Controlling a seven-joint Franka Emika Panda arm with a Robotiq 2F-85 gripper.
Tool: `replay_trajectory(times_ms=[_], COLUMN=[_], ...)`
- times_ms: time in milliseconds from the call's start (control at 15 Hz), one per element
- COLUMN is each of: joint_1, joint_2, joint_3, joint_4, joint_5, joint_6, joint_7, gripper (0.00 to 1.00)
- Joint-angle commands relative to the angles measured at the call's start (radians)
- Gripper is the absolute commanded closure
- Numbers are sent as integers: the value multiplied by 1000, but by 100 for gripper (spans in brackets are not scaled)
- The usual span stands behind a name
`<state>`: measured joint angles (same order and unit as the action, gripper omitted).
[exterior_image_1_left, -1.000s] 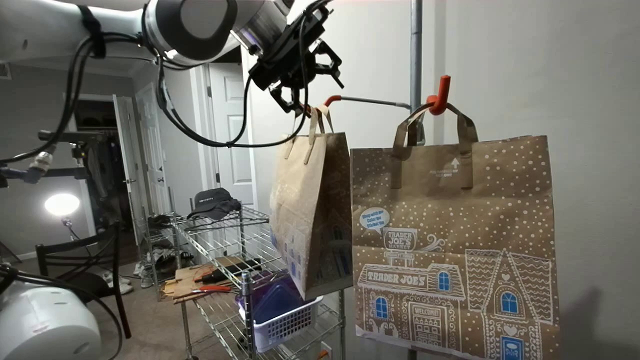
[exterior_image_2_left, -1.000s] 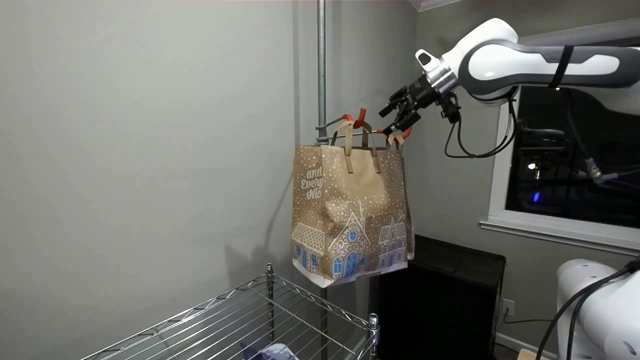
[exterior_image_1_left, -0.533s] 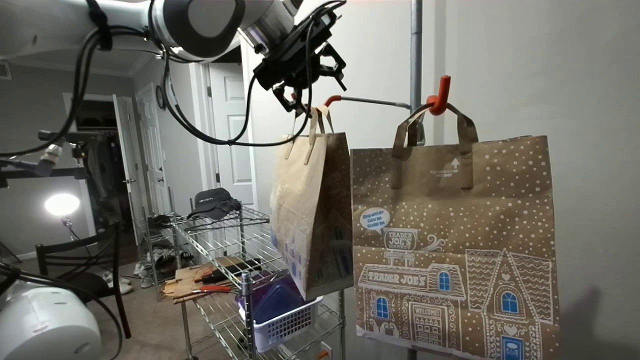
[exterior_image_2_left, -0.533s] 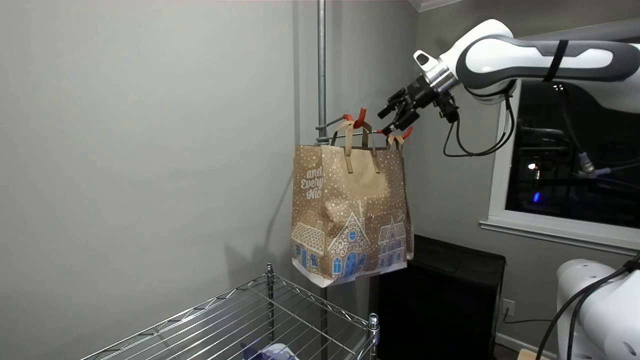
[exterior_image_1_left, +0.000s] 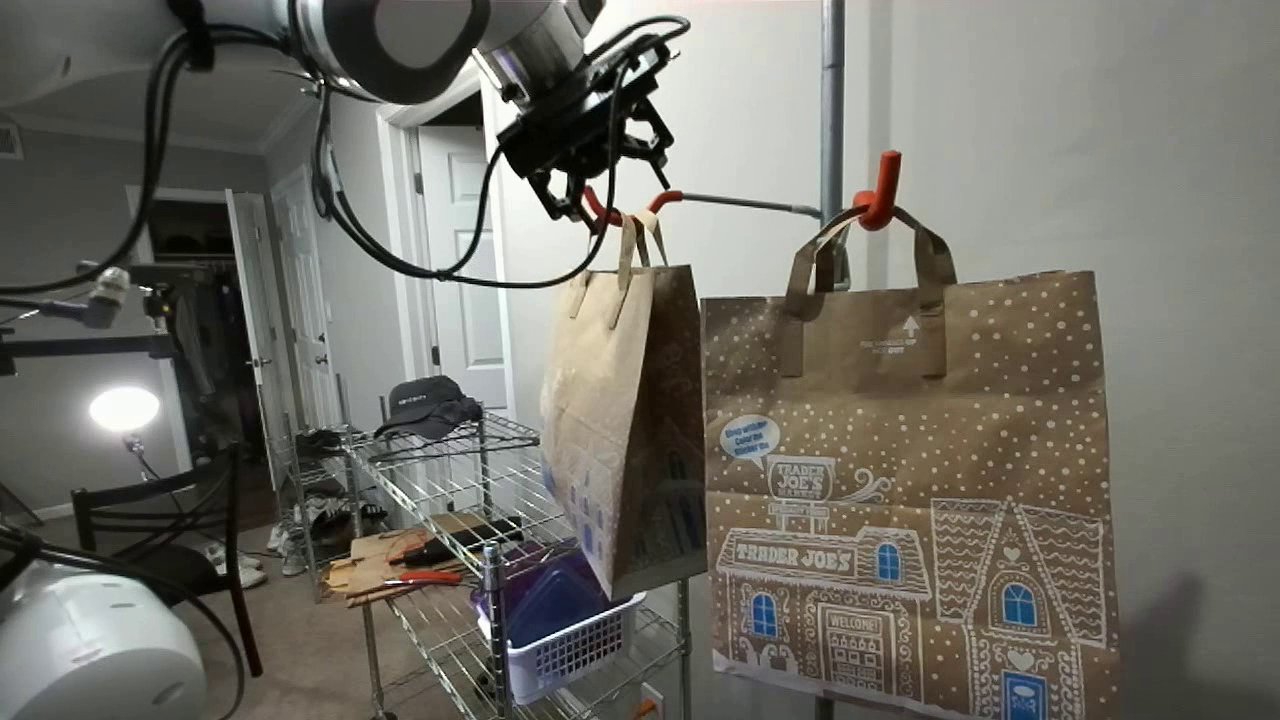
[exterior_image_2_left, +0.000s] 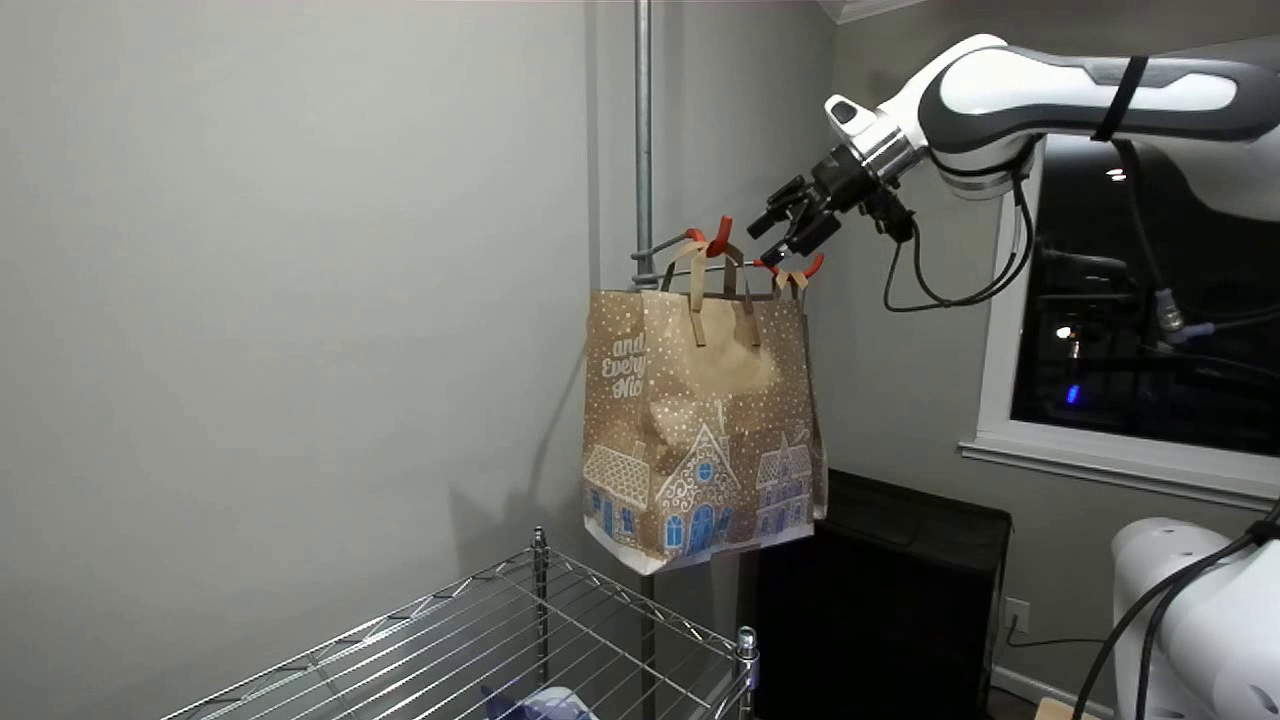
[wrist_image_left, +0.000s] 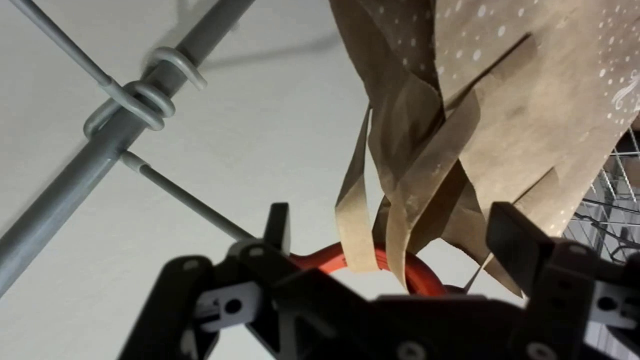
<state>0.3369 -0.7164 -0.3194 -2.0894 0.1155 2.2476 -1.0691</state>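
Wide apart stand the fingers of my gripper, with no grip on anything. Beyond and between them in the wrist view, loops of brown paper handles hang over a red-tipped hook. Below that hook hangs a dotted brown paper bag. In an exterior view the gripper appears just above the handles of a paper bag. A second bag hangs on another red hook. In an exterior view the gripper appears above the bags' tops; whether it touches a hook cannot be told.
Both hooks branch from a grey vertical pole near the wall. A wire shelf carries a cap and a white basket. Behind the bags stands a large black case. A loose cable dangles from the arm.
The forearm has risen. My gripper has turned slightly and shifted a little, showing more of the red hook beside it in an exterior view. Its fingers stay apart, and the bags hang still.
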Motion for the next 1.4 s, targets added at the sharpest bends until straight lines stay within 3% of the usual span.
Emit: replay_trajectory(times_ms=[0, 1067, 1133, 1200, 1333], joint_1=[-18, -25, -15, -17, -23], joint_2=[47, 161, 159, 164, 172], joint_3=[9, 33, 28, 31, 35], joint_4=[26, 57, 47, 48, 49], joint_5=[43, 119, 127, 128, 132], joint_6=[-13, 88, 120, 127, 145], joint_7=[-42, -99, -126, -131, -138], gripper=[0, 0, 25, 26, 40])
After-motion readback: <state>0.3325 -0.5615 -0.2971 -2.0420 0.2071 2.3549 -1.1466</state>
